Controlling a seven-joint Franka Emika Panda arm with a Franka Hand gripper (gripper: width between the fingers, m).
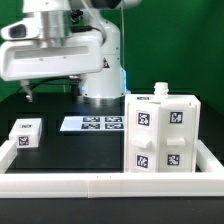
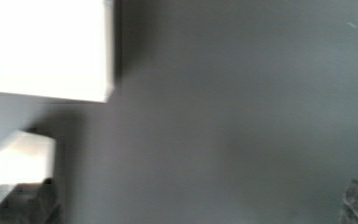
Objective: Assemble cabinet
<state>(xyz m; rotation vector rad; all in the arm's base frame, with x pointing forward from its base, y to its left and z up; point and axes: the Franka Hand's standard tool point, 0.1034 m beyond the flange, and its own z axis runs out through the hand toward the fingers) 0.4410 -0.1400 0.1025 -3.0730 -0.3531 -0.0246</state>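
The cabinet body (image 1: 164,132), a white blocky piece with several tags, stands on the exterior view's right of the black table. A small white tagged box (image 1: 26,133) stands alone on the left. My gripper (image 1: 29,93) hangs from the arm at the back left, above and behind the small box, touching nothing. In the wrist view the gripper (image 2: 194,200) is open: one dark fingertip (image 2: 23,200) shows at each lower corner, with only bare dark table between them. Two blurred white shapes, a large one (image 2: 48,48) and a smaller one (image 2: 25,153), lie to one side; I cannot tell which parts they are.
The marker board (image 1: 94,123) lies flat at mid-table in front of the robot base (image 1: 104,84). A long white border rail (image 1: 100,186) runs along the front, and another (image 1: 213,150) along the right side of the cabinet body.
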